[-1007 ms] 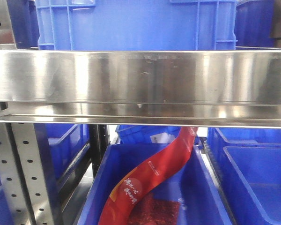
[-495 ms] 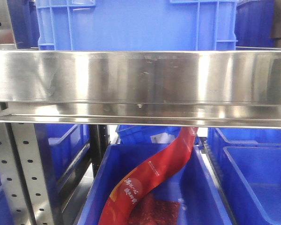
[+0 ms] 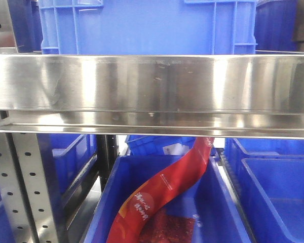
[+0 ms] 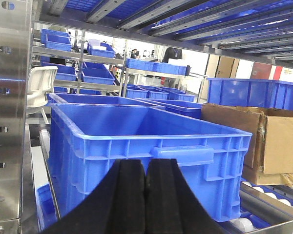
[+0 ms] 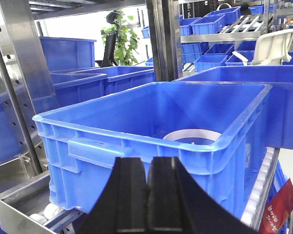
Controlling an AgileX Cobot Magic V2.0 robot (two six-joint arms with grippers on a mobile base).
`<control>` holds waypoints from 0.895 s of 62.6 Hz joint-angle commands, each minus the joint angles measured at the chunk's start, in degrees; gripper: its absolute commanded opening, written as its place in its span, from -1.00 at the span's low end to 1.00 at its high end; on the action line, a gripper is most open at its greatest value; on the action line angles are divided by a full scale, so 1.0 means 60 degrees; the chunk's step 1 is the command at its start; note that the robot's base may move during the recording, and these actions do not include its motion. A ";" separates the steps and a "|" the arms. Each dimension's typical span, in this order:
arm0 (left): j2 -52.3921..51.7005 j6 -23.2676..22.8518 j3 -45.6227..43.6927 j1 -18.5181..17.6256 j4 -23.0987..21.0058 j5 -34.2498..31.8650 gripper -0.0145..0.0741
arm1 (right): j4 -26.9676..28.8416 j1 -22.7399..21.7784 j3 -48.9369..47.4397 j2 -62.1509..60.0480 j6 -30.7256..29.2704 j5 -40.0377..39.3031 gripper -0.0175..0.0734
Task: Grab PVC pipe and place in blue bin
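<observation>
A white PVC pipe shows as a round rim inside a blue bin in the right wrist view, near the bin's far wall. My right gripper is shut and empty, just in front of that bin's near wall, below its rim. My left gripper is shut and empty in front of the same blue bin, below its rim. In the front view a blue bin stands on the steel shelf; neither gripper shows there.
A cardboard box stands right of the bin. White rollers run under the bin. A steel upright is left of the bin. Below the shelf, a blue bin holds a red packet.
</observation>
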 commanded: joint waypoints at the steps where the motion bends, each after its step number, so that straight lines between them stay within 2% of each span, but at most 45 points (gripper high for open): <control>1: -0.0047 -0.0049 0.0007 -0.0046 -0.0024 -0.0187 -0.92 | 0.0001 0.0017 0.0029 -0.0034 -0.0018 -0.0198 -0.99; 11: -0.0047 -0.0049 0.0007 -0.0046 -0.0024 -0.0187 -0.92 | 0.0001 -0.0274 0.0283 -0.0274 -0.0065 -0.0156 -0.99; 17: -0.0047 -0.0049 0.0007 -0.0046 -0.0024 -0.0187 -0.92 | 0.0074 -0.0818 0.0863 -0.0754 -0.1145 -0.0134 -0.99; 42: -0.0047 -0.0049 0.0007 -0.0046 -0.0024 -0.0187 -0.92 | 0.0131 -0.4300 0.4491 -0.3796 -0.1366 -0.0980 -0.99; 47: -0.0047 -0.0049 0.0007 -0.0046 -0.0024 -0.0187 -0.92 | 0.0131 -0.4590 0.5214 -0.4607 -0.1366 -0.1023 -0.99; 56: -0.0047 -0.0049 0.0007 -0.0046 -0.0024 -0.0187 -0.92 | 0.0131 -0.4562 0.6488 -0.5786 -0.1366 -0.1489 -0.99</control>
